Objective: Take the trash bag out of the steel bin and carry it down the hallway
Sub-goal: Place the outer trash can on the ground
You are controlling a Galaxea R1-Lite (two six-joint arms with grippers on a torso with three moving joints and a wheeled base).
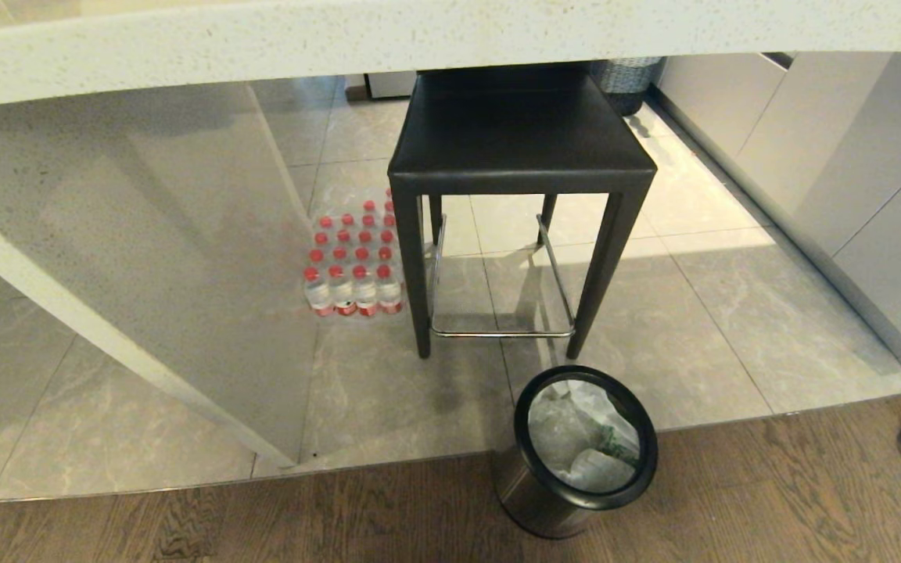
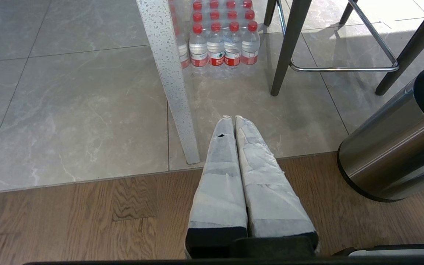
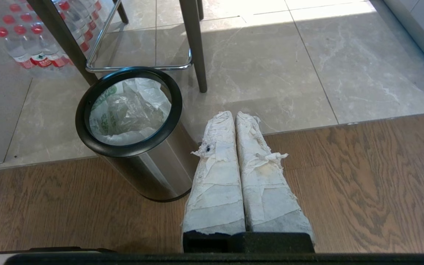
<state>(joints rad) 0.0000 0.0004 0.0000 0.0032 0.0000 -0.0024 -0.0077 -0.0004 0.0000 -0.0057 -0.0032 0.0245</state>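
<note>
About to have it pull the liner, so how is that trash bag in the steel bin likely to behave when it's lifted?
The trash bag looks thin and crinkled, so probably floppy and light. It sags loosely inside the steel bin, so it would likely stretch or bunch rather than hold shape. The bin is small with smooth sides, so it might lift or tip along with the bag.

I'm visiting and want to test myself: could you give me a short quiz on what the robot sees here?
1. True or false: the trash bag is still inside the steel bin.
2. What stands just behind the bin: A) black stool, B) a ladder, C) a bicycle?
3. Are the left gripper and right gripper open or shut?

Key: 1 true; 2 A; 3 both shut, holding nothing.
</note>
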